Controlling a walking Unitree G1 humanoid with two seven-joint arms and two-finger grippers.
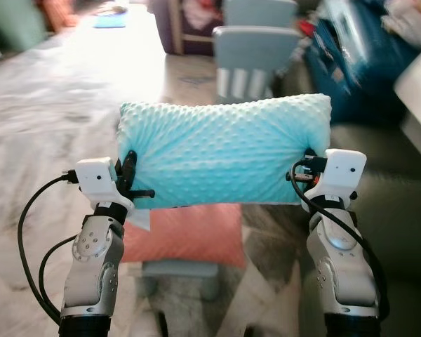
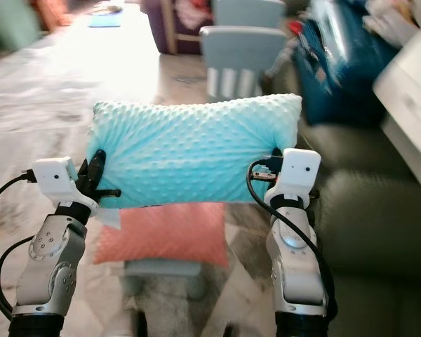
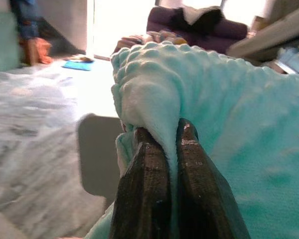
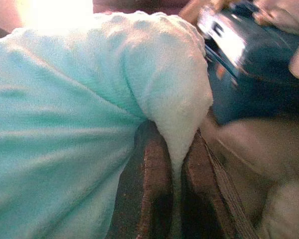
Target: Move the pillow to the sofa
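A turquoise dotted pillow (image 1: 221, 151) hangs in the air in front of me, held flat between both arms. My left gripper (image 1: 131, 179) is shut on its left edge, and the left wrist view shows the fabric (image 3: 154, 94) pinched between the black fingers (image 3: 142, 194). My right gripper (image 1: 307, 168) is shut on the pillow's right edge; the fabric (image 4: 174, 104) is squeezed between its fingers (image 4: 149, 184). A dark grey-green sofa (image 2: 379, 232) lies low on the right, beside my right arm.
A salmon pillow (image 1: 186, 235) rests on a small pale stool below the held pillow. Light blue chairs (image 1: 256, 60) stand behind it. Blue bags (image 1: 358, 56) pile up at the back right, beside a white furniture edge (image 2: 407, 91). Marble floor (image 1: 49, 119) stretches left.
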